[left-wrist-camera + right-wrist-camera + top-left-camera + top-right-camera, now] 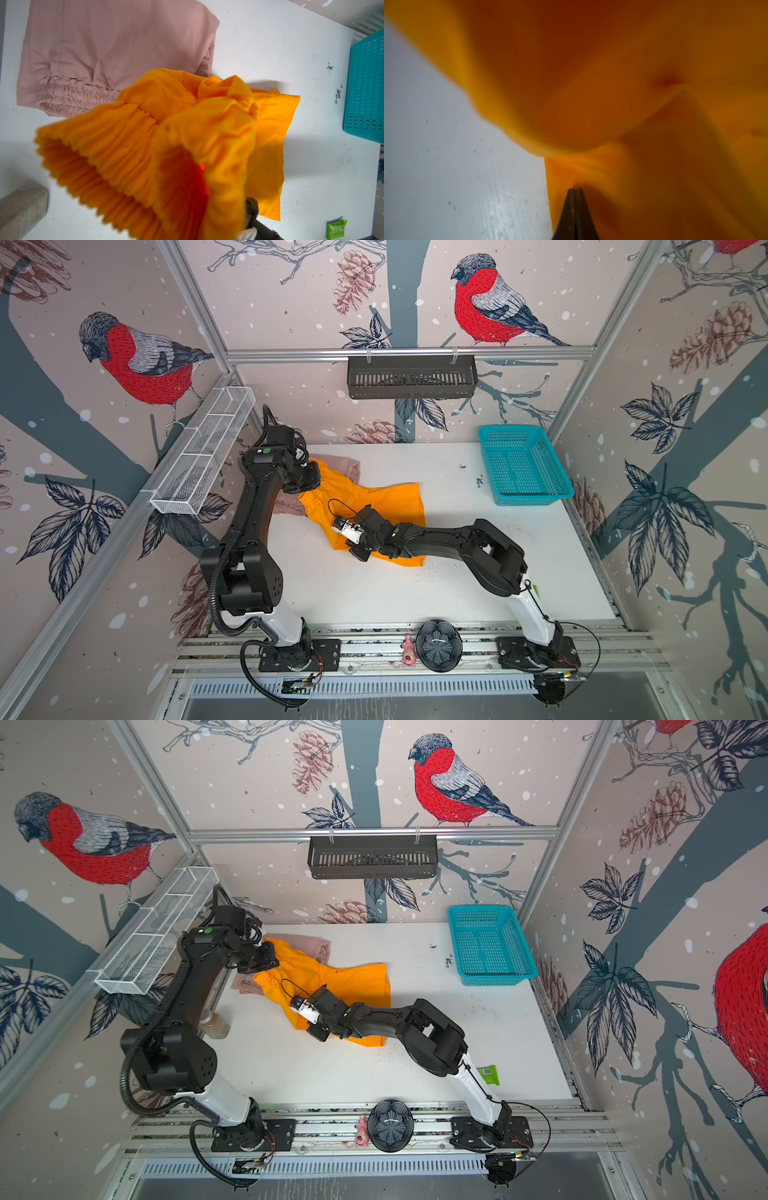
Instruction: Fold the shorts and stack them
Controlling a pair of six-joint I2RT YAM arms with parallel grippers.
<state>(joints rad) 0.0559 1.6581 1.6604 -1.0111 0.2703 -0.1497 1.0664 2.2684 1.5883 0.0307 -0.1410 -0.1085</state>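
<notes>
The orange shorts [386, 502] overlap pink shorts [338, 464] on the table [415, 593], left claw [309, 485] and right claw [358, 551] at opposite ends.

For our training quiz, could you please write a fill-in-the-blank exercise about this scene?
The right claw is ____ on the orange shorts.
The pink shorts lie partly ____ the orange ones.
The teal basket stands on the robot's ____.
Answers: shut, under, right.
</notes>
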